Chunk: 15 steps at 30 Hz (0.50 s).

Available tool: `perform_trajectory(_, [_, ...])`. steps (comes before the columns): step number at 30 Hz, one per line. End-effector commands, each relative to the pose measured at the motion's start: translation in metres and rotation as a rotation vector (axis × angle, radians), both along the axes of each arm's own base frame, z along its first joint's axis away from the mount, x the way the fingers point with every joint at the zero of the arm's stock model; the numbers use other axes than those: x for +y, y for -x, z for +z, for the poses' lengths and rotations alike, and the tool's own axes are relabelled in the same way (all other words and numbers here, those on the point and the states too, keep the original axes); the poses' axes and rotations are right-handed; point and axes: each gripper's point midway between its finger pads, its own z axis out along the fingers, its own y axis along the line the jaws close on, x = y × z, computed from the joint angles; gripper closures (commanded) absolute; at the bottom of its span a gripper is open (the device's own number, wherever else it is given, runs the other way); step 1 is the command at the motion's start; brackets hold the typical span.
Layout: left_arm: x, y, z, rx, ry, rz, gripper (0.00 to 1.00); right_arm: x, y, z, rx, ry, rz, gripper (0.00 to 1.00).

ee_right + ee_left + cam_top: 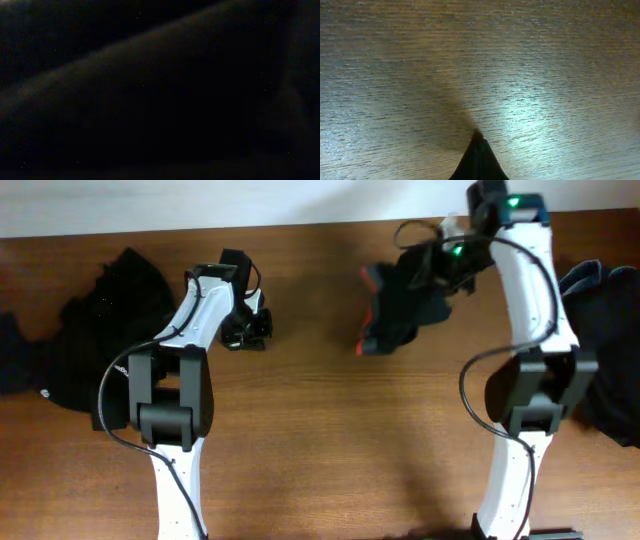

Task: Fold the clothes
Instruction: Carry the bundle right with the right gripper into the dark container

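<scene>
**Red-lined garment bunched at the right arm, left arm idle over bare wood**

A brown wood-grain desk carries two lots of clothing. A loose heap of black clothes lies at its far left, just beside the left arm's elbow. A second heap of dark navy and black clothes lies at the right edge, partly behind the right arm's white links. Between the two arms, towards the back of the desk, hangs the black garment with bright red lining. It is crumpled into a tall bunch, and the red shows along its left and lower edge.

The left arm bends forward from its base, its wrist turned towards the middle of the desk. The left fingers point down at bare wood, well apart from any cloth. In the wrist view these fingers are pressed together into one dark tip, holding nothing, just over the grain.

The right arm stretches nearly straight to the back of the desk, and a black cable loops off its side. The right fingers are buried in the top of the red-lined garment. Dark fabric fills the right wrist view, and the fingers are clamped on the cloth.
</scene>
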Motion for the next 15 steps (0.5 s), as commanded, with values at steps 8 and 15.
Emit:
perform_trajectory(8, [0.016, 0.007, -0.029, 0.039, -0.079, -0.01, 0.99, -0.099, 0.01, 0.124, -0.239, 0.23, -0.373, 0.96])
perform_trajectory(15, [0.017, 0.008, -0.029, 0.044, -0.08, -0.01, 0.99, -0.166, 0.031, 0.159, -0.283, 0.204, -0.623, 0.96])
